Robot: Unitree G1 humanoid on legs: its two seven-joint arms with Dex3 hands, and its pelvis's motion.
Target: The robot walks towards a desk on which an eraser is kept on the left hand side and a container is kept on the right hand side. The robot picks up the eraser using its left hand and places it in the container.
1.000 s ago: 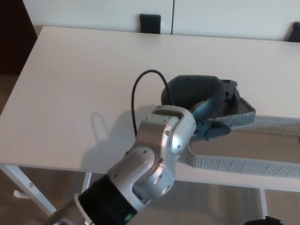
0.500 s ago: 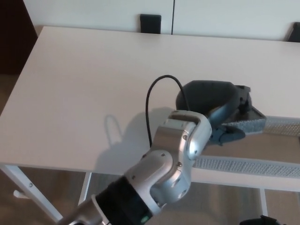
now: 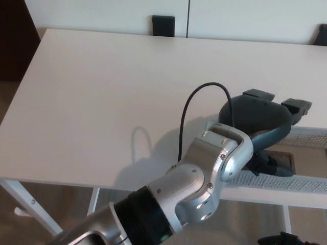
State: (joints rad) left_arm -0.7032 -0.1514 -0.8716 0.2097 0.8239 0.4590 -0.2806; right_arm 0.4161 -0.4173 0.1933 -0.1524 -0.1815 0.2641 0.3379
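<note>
The left robot hand [image 3: 260, 120] hovers over the container [image 3: 306, 178], fingers [image 3: 299, 105] spread; the eraser [image 3: 281, 161], probably that dark slab, lies just below it.

The tabletop [image 3: 102, 92] lies bare to the left and far side. On the right, the left hand [image 3: 255, 115] hangs over the mesh container [image 3: 286, 181], blocking its opening.

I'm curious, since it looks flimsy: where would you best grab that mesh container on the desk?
Pinch the near long wall of the container from above, coming in over the front edge of the desk, toward its right part. That wall is thin, upright and exposed there, while the left hand covers the container's left end.
</note>
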